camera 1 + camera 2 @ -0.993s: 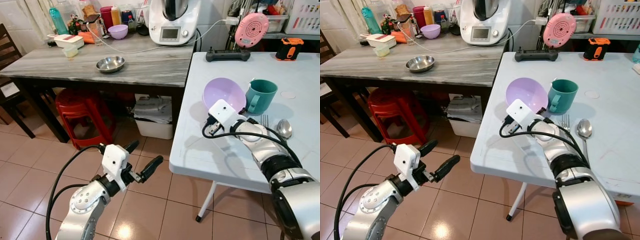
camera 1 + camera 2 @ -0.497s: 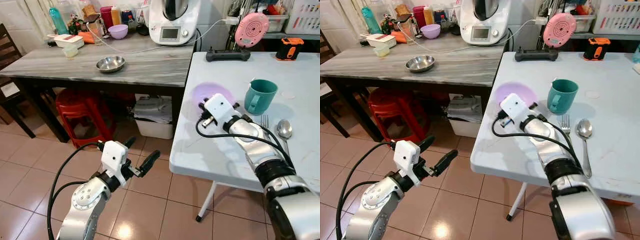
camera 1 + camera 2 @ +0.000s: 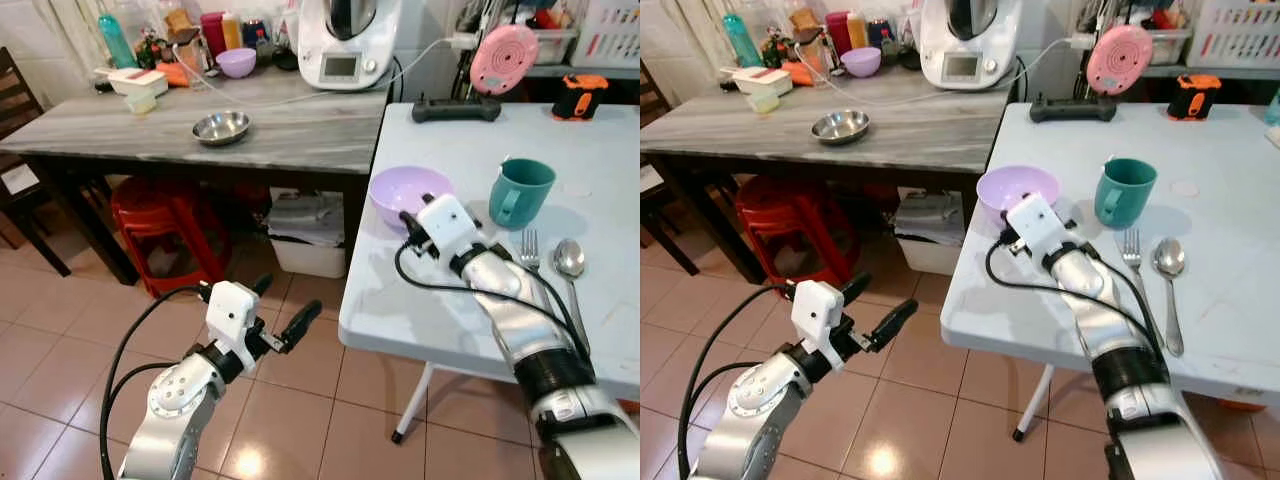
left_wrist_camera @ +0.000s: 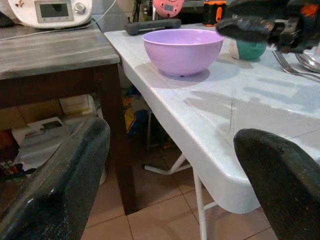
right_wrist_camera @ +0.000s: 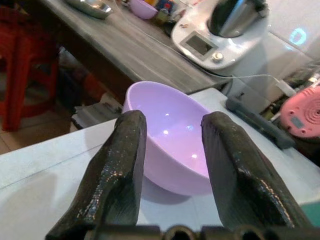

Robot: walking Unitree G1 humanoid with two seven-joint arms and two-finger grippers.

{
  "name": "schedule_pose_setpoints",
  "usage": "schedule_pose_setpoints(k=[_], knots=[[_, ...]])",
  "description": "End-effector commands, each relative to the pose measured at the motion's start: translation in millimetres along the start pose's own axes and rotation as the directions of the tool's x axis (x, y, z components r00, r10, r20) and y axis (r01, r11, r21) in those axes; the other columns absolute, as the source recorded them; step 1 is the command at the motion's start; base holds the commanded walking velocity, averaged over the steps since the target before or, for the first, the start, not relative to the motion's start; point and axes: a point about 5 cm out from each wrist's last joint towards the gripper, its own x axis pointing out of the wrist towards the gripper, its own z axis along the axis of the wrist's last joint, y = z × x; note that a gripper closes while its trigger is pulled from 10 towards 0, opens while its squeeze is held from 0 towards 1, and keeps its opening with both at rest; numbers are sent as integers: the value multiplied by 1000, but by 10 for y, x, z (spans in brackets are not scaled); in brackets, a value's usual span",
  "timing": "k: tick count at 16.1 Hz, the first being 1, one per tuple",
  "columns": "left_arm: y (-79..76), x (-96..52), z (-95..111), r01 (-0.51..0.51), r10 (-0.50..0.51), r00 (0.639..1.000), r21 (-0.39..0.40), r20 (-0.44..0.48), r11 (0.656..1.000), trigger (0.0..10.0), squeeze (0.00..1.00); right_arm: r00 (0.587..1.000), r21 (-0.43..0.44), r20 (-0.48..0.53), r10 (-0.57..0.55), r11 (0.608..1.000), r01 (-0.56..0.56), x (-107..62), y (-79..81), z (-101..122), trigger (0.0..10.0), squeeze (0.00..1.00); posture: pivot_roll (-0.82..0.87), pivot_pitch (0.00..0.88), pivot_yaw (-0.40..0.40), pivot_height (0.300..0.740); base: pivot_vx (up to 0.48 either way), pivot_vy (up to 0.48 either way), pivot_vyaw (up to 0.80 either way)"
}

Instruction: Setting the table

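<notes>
Purple bowl [image 3: 409, 191] upright on white worktop [image 3: 600, 160], near its front left corner, base flat. Just in front of it, right gripper [image 5: 170, 145], jaws parted and released, touching nothing, bowl's near wall seen between the two black fingers [image 5: 119, 165] from the wrist. Fingertips showing past the white wrist housing from the head. Teal mug [image 3: 519, 192] beside bowl, then fork [image 3: 530, 247] and spoon [image 3: 569, 258]; fork's handle partly covered by the silver arm. Left gripper [image 3: 285, 320] high over tiled floor [image 3: 60, 330], jaws apart, empty. Bowl's rounded underside visible from left wrist.
</notes>
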Motion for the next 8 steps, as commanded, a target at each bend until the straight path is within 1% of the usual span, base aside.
schedule_pose_setpoints(k=[1, 3, 4, 5, 6, 7, 8], knots=[[92, 0, 36, -53, 53, 999, 17, 4, 998, 10000, 0, 995, 39, 72, -73, 997, 70, -27, -56, 156, 10000, 1000, -50, 0, 101, 740, 0, 0, 0], [163, -1, 59, -111, 110, 994, 35, 16, 993, 10000, 0, 984, 86, 109, -140, 988, 131, -121, -51, 193, 10000, 1000, -54, 0, 99, 740, 0, 0, 0], [299, -18, 101, -221, 218, 975, 55, 48, 974, 10000, 0, 960, 182, 123, -251, 957, 226, -316, -19, 174, 10000, 1000, -64, 0, 102, 740, 0, 0, 0], [299, -18, 101, -221, 218, 975, 55, 48, 974, 10000, 0, 960, 182, 123, -251, 957, 226, -316, -19, 174, 10000, 1000, -64, 0, 102, 740, 0, 0, 0], [365, -19, 130, -276, 273, 960, 43, 68, 960, 10000, 0, 945, 253, 87, -314, 925, 284, -437, 18, 113, 10000, 1000, -70, 0, 102, 740, 0, 0, 0], [389, -8, 161, -293, 289, 953, 33, 90, 955, 10000, 0, 931, 326, 29, -365, 883, 336, -543, 65, 32, 10000, 871, -80, 0, 104, 740, 0, 0, 0], [387, 3, 174, -288, 284, 954, 36, 98, 957, 10000, 0, 929, 337, 6, -370, 876, 346, -576, 97, -2, 10000, 349, -82, 0, 104, 740, 0, 0, 0]])
